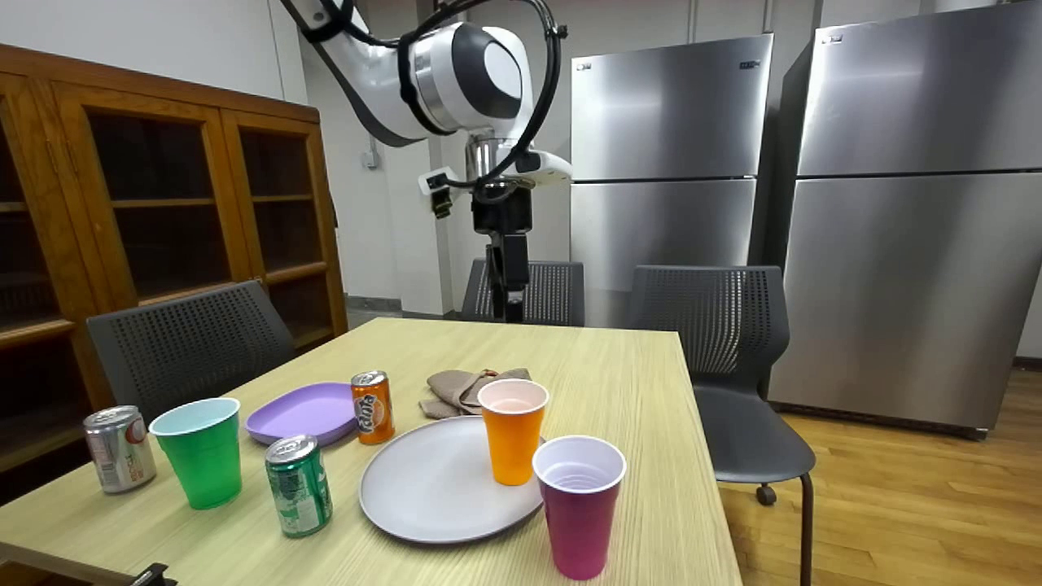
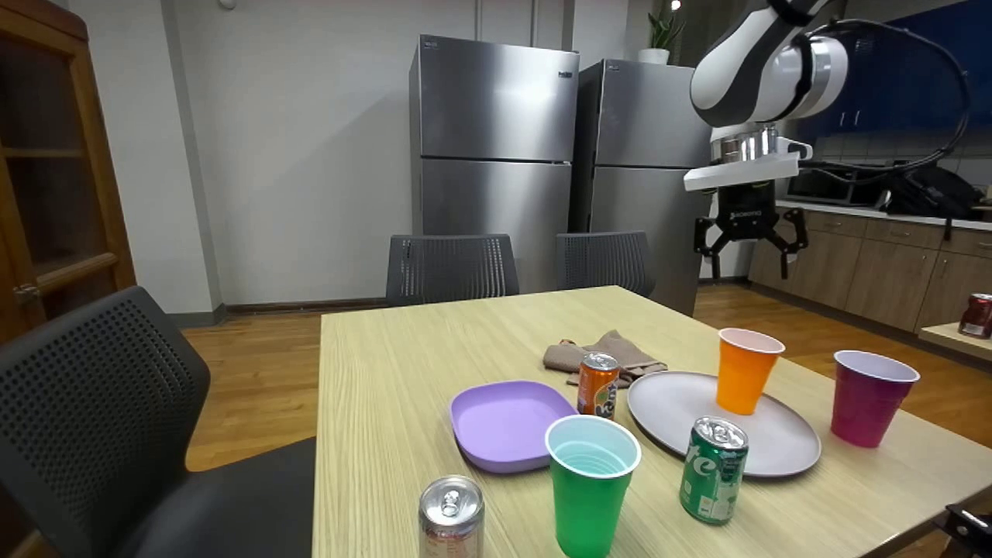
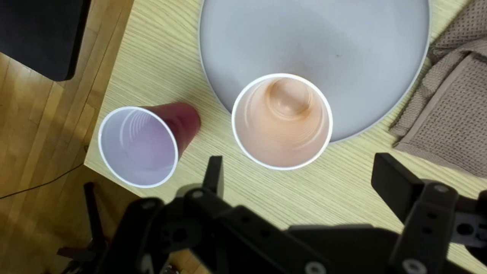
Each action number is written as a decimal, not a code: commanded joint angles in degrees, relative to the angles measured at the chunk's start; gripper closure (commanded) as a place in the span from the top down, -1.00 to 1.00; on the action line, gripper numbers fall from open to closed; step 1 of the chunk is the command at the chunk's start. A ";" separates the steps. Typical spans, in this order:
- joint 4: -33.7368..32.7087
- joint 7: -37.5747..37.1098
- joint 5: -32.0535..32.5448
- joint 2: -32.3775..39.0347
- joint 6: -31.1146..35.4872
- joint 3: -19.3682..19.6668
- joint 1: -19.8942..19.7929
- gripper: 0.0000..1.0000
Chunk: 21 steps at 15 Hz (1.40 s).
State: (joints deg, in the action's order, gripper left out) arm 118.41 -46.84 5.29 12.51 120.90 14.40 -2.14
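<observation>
My gripper (image 2: 750, 267) is open and empty, hanging above the far part of the table in both exterior views. In the wrist view its fingers (image 3: 298, 163) are wide apart. An orange cup (image 3: 281, 125) shows just beyond them, not touched. It stands upright on the edge of a round grey plate (image 3: 323, 49); both exterior views show this cup (image 1: 513, 439). A magenta cup (image 3: 186, 125) stands upright on the table beside the plate, at the left in the wrist view. A folded brown cloth (image 3: 452, 110) lies at the other side of the plate.
An orange can (image 1: 372, 407), a purple plate (image 2: 508, 426), a green cup (image 2: 593, 488), a green can (image 2: 714, 469) and a silver can (image 1: 120, 449) share the wooden table (image 1: 627, 374). Dark chairs (image 1: 708, 325) stand around it. A dark red can (image 2: 976, 316) is on another surface.
</observation>
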 commanded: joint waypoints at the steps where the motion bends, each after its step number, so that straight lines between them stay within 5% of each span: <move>1: 5.46 -1.75 1.31 -6.68 -1.04 -0.21 -1.86 1.00; 4: 8.20 -0.31 0.60 -11.46 -2.11 -0.43 -3.30 1.00; 5: 4.77 -0.20 0.20 -5.87 -0.55 -0.92 -3.63 1.00; 11: 7.42 -0.41 0.43 -9.93 -0.61 -1.35 -4.20 1.00; 21: 13.64 -5.52 1.26 -8.27 14.73 0.41 -6.96 1.00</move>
State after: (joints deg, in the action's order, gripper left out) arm 130.04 -49.42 5.31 3.89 132.39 14.93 -7.61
